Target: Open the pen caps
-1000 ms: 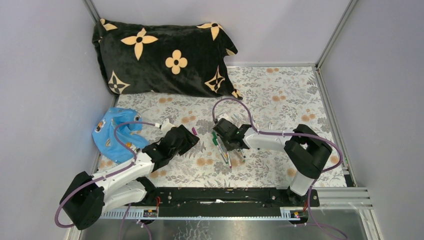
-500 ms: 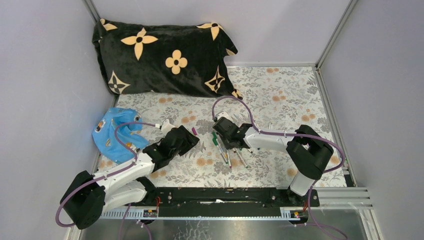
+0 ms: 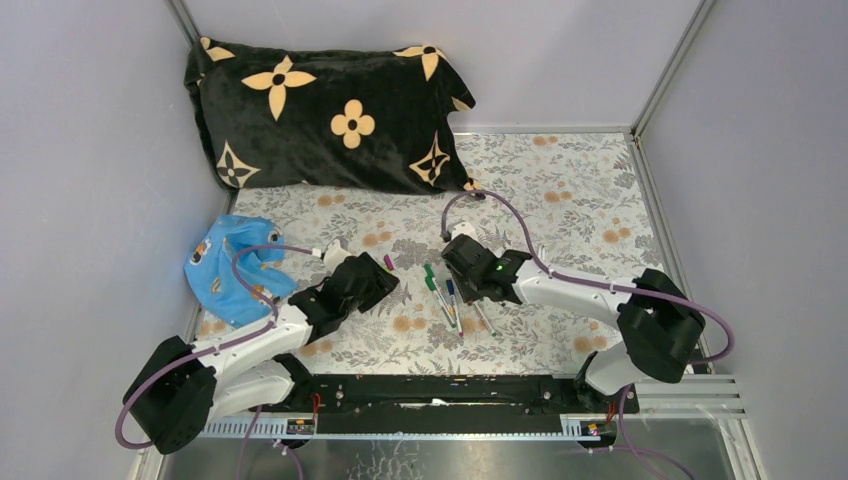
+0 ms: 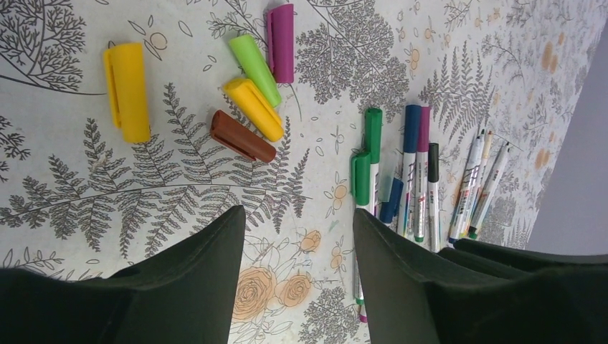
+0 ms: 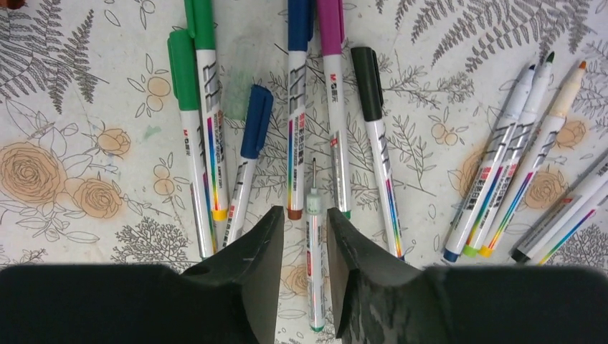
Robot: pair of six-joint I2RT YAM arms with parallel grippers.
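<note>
Notes right gripper (image 5: 305, 222) half-open, empty, astride an uncapped pen (image 5: 314, 197), capped pens (image 5: 296, 107) waiting at 12 o'clock; likewise left gripper (image 4: 297, 222) open, empty, loose pen caps (image 4: 252, 107) seemingly sorted aside at 11 o'clock.

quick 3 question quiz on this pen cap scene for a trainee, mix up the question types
1. In the left wrist view, how many loose caps lie apart from the pens?
2. True or false: the left tool holds a cap.
3. What lies between the fingers of the right tool? A: a capped green pen. B: an uncapped pen. C: a brown cap.

Key: 1 five; 2 false; 3 B.
</note>
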